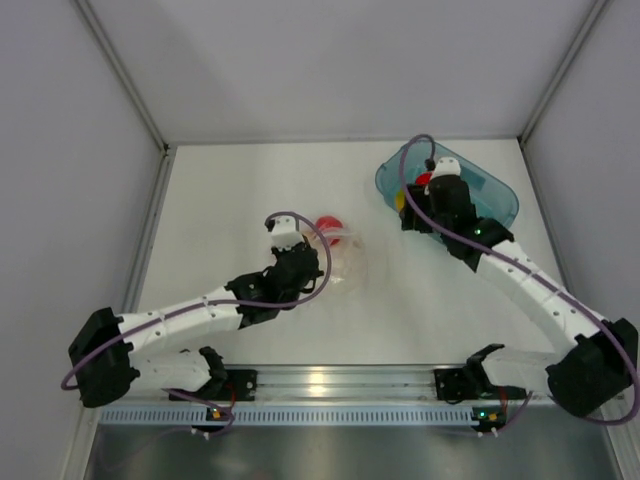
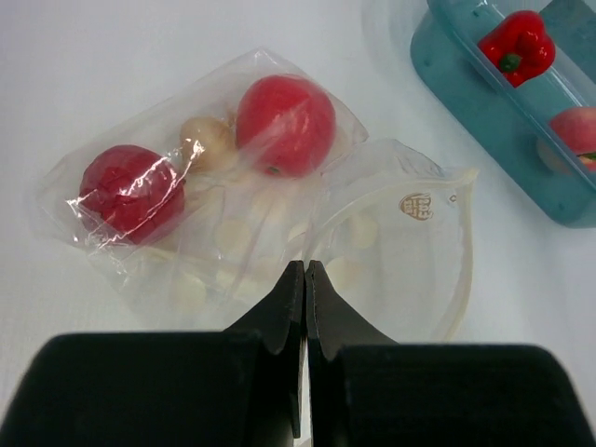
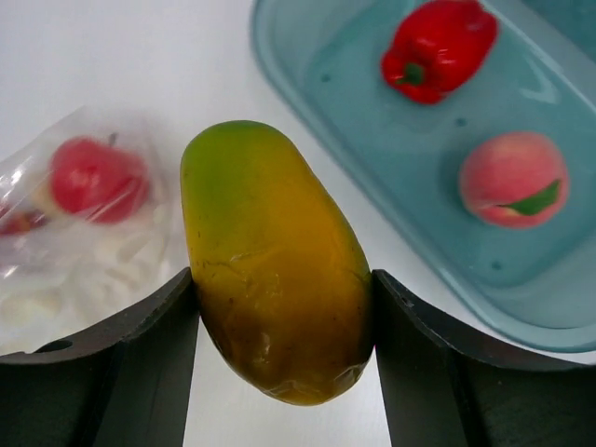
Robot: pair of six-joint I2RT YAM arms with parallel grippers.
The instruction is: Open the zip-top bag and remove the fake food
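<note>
Right hand [image 3: 284, 279], half open, clamps the yellow fake food [image 3: 270, 233] lengthwise at the tub's [image 3: 372, 158] left rim (tub interior lies ahead-right); left hand [image 2: 304, 267], fully closed, pinches the zip-top bag [image 2: 242, 233].

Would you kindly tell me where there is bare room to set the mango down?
Bare table lies far-left behind the zip-top bag, between bag and teal tub, and at the near edge's middle. Also with room: the tub, beside pepper and peach.

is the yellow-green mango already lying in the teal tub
No, the mango is clamped in the right gripper, while the teal tub holds a red pepper and a peach.
</note>
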